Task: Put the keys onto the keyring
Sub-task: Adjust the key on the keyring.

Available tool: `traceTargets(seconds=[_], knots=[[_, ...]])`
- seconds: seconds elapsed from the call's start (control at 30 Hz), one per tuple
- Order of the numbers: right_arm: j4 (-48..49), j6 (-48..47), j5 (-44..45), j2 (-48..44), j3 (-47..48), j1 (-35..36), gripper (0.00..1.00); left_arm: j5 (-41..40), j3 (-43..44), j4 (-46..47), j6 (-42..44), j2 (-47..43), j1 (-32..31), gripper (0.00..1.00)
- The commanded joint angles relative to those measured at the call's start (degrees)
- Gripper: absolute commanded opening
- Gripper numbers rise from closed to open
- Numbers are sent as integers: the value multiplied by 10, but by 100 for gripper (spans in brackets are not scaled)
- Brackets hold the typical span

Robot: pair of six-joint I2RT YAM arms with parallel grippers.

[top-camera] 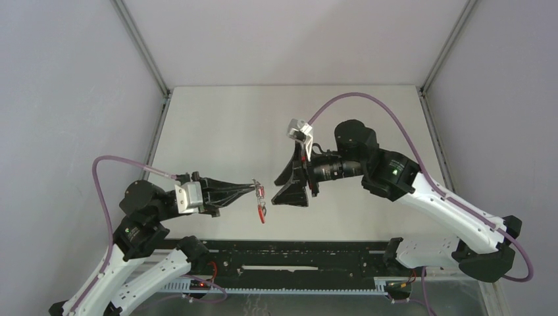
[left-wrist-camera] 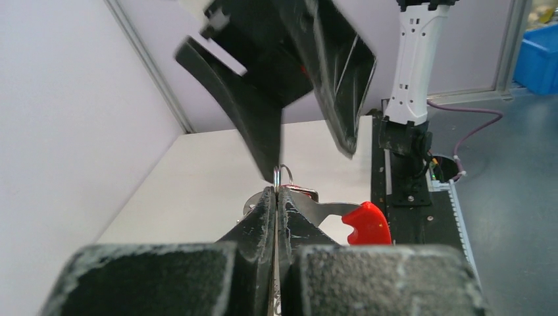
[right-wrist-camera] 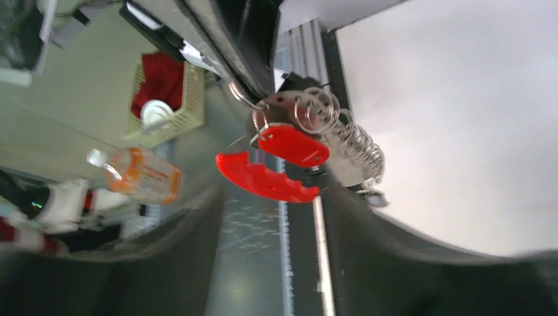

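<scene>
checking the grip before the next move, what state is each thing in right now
left gripper: shut on the keyring, held above the table
right gripper: open, jaws spread next to the keys, holding nothing
keyring: pinched at the left fingertips
red strap: dangling from the keyring
keys: hanging in the same bunch; cannot tell if threaded on

Top view: fixed high at the near edge, looking down over the table (top-camera: 230, 118). Left wrist view: close, along the left hand (left-wrist-camera: 276, 194), facing right. Right wrist view: close, facing left. All share the red strap (top-camera: 262, 212).
</scene>
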Motion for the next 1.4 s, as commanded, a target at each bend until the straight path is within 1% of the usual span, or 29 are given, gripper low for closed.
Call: traceTargets(seconds=[0.0, 0.03, 0.17, 0.27, 0.33, 0.43, 0.53, 0.6, 0.63, 0.7, 0.73, 0.8, 0.87, 0.9, 0.93, 0.97, 1.0, 1.03, 1.1, 1.17, 1.2, 1.23, 1.3, 1.37], knots=[[6, -77, 10, -11, 59, -2, 97, 38, -3, 24, -26, 0, -1, 0], [14, -94, 4, -11, 62, -1, 99, 52, -4, 21, -31, 3, 0, 0], [66, -159, 3, -13, 53, 23, 100, 96, -7, 22, -60, 13, 0, 0], [95, -197, 22, -6, 44, 46, 100, 117, -4, 24, -73, 22, 0, 0], [114, -202, 33, -5, 40, 51, 100, 123, -1, 25, -78, 26, 0, 0], [136, -206, 27, -8, 33, 50, 100, 124, 0, 26, -81, 26, 0, 0], [120, -206, 33, -6, 40, 50, 100, 122, 1, 26, -82, 24, 0, 0], [110, -186, 22, -8, 39, 39, 100, 121, 2, 26, -83, 22, 0, 0], [131, -140, 28, -17, 24, 30, 100, 121, 3, 26, -83, 22, -1, 0], [207, 13, 124, -51, -24, 22, 100, 119, 4, 26, -83, 21, -1, 0], [220, 43, 139, -70, -45, 15, 100, 117, 5, 26, -83, 21, -1, 0], [279, 68, 169, -110, -108, 14, 100, 116, 7, 27, -85, 20, 0, 0], [332, 54, 181, -128, -151, 12, 100, 114, 8, 27, -85, 21, -1, 0], [330, 41, 191, -131, -154, 11, 100, 113, 8, 29, -85, 21, 0, 0], [317, 25, 195, -134, -151, 13, 96, 112, 8, 30, -96, 21, 0, 0], [306, 9, 195, -137, -147, 16, 88, 111, 8, 31, -101, 21, 0, 0], [294, -7, 197, -141, -144, 22, 84, 109, 6, 34, -105, 21, -1, 0], [283, -19, 194, -143, -140, 27, 81, 108, 5, 37, -109, 21, -1, 0], [248, -45, 204, -143, -126, 40, 80, 106, 2, 45, -116, 23, 0, 0], [206, -66, 196, -133, -100, 46, 72, 102, -2, 54, -127, 27, 2, 0], [185, -73, 191, -125, -85, 48, 69, 101, -4, 63, -136, 29, 4, 0], [166, -80, 175, -116, -72, 48, 67, 101, -5, 72, -146, 33, 8, 0], [126, -97, 126, -93, -42, 46, 66, 107, -6, 88, -168, 41, 16, 0], [97, -106, 50, -66, -13, 34, 62, 112, -6, 99, -185, 50, 22, 0]])
